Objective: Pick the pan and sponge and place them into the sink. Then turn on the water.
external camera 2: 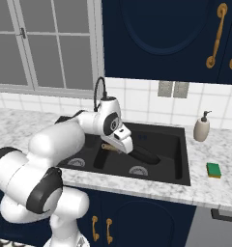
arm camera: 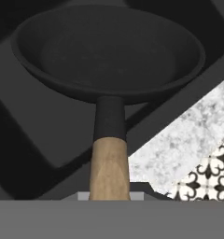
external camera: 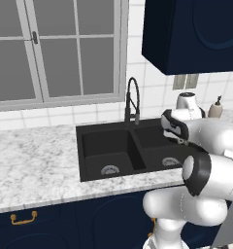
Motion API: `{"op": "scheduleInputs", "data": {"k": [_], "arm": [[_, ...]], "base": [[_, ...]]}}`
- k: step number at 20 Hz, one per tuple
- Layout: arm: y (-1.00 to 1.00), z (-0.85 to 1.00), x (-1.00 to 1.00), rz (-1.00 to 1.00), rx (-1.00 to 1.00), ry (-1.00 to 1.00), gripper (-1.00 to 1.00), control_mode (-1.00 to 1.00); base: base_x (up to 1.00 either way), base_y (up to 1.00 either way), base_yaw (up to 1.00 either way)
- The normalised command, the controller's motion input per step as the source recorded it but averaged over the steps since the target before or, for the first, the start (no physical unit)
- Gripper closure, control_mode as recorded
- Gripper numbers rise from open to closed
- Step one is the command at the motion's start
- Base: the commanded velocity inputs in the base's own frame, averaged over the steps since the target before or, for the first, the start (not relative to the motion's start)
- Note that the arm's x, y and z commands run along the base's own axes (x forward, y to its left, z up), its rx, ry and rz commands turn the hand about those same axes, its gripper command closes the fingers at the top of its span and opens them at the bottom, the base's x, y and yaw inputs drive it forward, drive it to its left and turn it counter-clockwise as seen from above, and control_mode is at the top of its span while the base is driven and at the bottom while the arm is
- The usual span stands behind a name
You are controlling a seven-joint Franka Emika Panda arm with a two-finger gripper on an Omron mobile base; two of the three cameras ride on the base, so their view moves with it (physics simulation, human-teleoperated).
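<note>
- tool over right basin of sink, clamped on pan's wooden handle
- pan held over basin, handle toward camera
- soap dispenser behind sink
- sponge on surface, right of sink

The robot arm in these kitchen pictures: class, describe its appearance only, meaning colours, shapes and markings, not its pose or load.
The arm is built of glossy white, rounded, bulbous segments joined by dark grey bands at the joints. It narrows into a white hand with black panels, ending in the gripper. No cables or lettering are visible.
</note>
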Motion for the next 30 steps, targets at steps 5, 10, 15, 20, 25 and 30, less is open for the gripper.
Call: {"op": "scheduleInputs", "data": {"k": [5, 10, 15, 20, 25, 30], "arm": [[-0.28, -0.28, 0.52, 0.04, 0.0, 0.01, 1.0, -1.0], [-0.18, -0.54, 0.52, 0.02, 0.0, 0.02, 1.0, -1.0], [-0.21, -0.56, 0.32, 0.02, 0.0, 0.07, 1.0, -1.0], [-0.08, -0.5, 0.14, 0.01, 0.0, 0.08, 1.0, -1.0], [0.0, -0.44, 0.16, 0.0, 0.0, 0.12, 1.0, -1.0], [-0.05, -0.31, 0.42, 0.0, 0.0, 0.02, 1.0, -1.0]], "base": [[0.0, 0.0, 0.0], [0.0, 0.0, 0.0], [0.0, 0.0, 0.0], [0.0, 0.0, 0.0], [0.0, 0.0, 0.0], [0.0, 0.0, 0.0]]}}
